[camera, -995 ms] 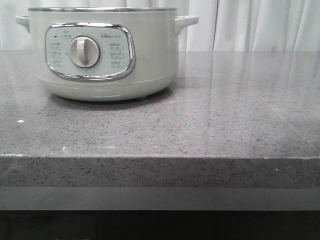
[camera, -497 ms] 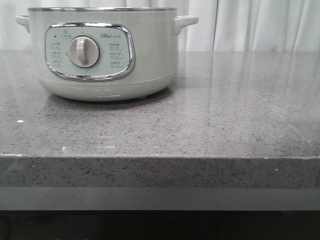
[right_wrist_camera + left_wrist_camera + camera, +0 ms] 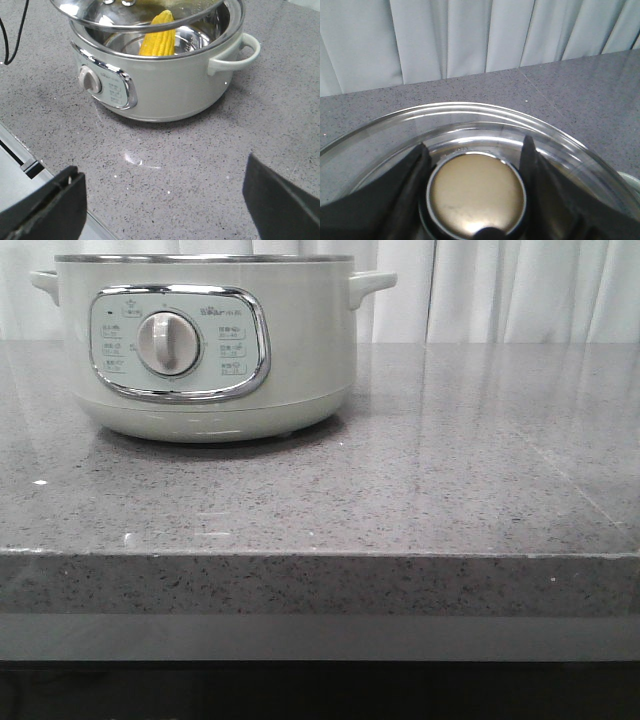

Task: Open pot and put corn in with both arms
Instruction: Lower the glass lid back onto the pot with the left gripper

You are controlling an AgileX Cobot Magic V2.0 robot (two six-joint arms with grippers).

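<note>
The pale cream-green pot stands at the back left of the grey counter, its dial facing me. In the right wrist view the pot is open and the yellow corn lies inside, leaning on the steel wall. The glass lid hangs tilted just above the rim. My left gripper is shut on the lid's round brass-coloured knob, with the glass lid spreading under it. My right gripper is open and empty, over the counter in front of the pot. Neither gripper shows in the front view.
Grey speckled counter with its front edge near me. White curtains hang behind. A black cable hangs beside the pot. The counter's edge shows by my right gripper's finger.
</note>
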